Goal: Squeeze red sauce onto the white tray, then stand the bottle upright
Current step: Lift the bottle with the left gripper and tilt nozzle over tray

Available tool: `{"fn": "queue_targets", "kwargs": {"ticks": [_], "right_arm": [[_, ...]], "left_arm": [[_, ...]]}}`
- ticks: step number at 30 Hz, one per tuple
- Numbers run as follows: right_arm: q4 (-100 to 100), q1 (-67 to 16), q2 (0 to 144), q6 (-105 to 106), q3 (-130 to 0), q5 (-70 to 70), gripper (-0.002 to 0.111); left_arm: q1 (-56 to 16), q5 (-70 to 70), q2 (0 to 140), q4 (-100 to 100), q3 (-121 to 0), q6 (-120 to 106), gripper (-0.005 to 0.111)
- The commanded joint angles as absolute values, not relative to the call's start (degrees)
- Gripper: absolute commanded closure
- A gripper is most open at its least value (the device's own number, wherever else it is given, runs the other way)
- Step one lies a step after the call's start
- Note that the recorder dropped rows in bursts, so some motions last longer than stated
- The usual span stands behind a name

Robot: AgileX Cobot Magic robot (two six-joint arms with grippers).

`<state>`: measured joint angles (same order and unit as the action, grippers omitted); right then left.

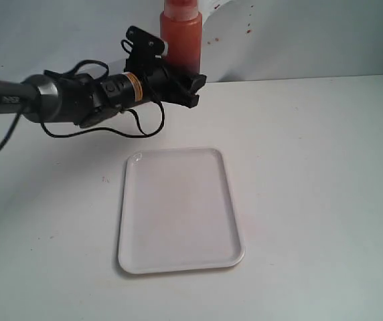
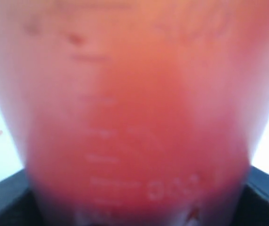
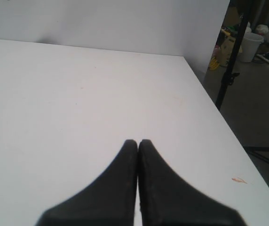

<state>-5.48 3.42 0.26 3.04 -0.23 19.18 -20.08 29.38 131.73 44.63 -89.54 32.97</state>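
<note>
Reaching in from the left of the exterior view, the left gripper [image 1: 193,90] sits at the lower part of the bottle [image 1: 181,37], which is upright, with the white table [image 1: 312,167] and the white backdrop sheet [image 1: 298,33] in view around it. The bottle's cap and nozzle are cut off by the top of the picture, and its base is hidden behind the gripper's black body, so it is not clear whether it rests on the table. A loose black cable [image 1: 138,127] loops below the arm.

In the left wrist view the bottle [image 2: 139,117] fills nearly the whole picture as a blurred orange-red wall. Faint raised scale marks and numerals show on it, too soft to read. Only dark slivers of the fingers [image 2: 5,200] appear at the two lower corners, one on each side of the bottle. The jaws straddle it, but whether they press on it cannot be told.

The white tray [image 1: 178,207] lies flat near the middle of the table, well apart from the bottle, its long side running away from the camera.

The right gripper [image 3: 138,143] does not appear in the exterior view. Its own wrist view shows the two black fingertips pressed together with nothing between them, above bare table near a corner. A small reddish smear [image 3: 238,180] marks the table near its edge. Beyond the edge stand a dark stand [image 3: 231,61] and a white bucket [image 3: 251,46] among clutter too small to identify.
</note>
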Motion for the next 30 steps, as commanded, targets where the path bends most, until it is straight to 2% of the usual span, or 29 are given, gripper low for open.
{"fn": "queue_targets", "kwargs": {"ticks": [1, 17, 22, 30], "right_arm": [[-5.4, 3.9, 0.0, 2.7, 0.0, 18.5, 0.108], [-5.3, 1.2, 0.0, 2.7, 0.0, 18.5, 0.108], [-5.3, 1.2, 0.0, 2.7, 0.0, 18.5, 0.108], [-6.5, 1.3, 0.0, 3.4, 0.0, 18.1, 0.108]], "left_arm": [[-20.3, 25.6, 120.4, 49.1, -83.0, 34.6, 0.107], [-20.3, 4.0, 75.8, 59.3, -46.8, 34.3, 0.107], [-20.3, -3.6, 63.8, 60.9, -40.1, 34.0, 0.107], [-20.3, -4.8, 49.7, 60.9, -35.0, 33.8, 0.107]]}}
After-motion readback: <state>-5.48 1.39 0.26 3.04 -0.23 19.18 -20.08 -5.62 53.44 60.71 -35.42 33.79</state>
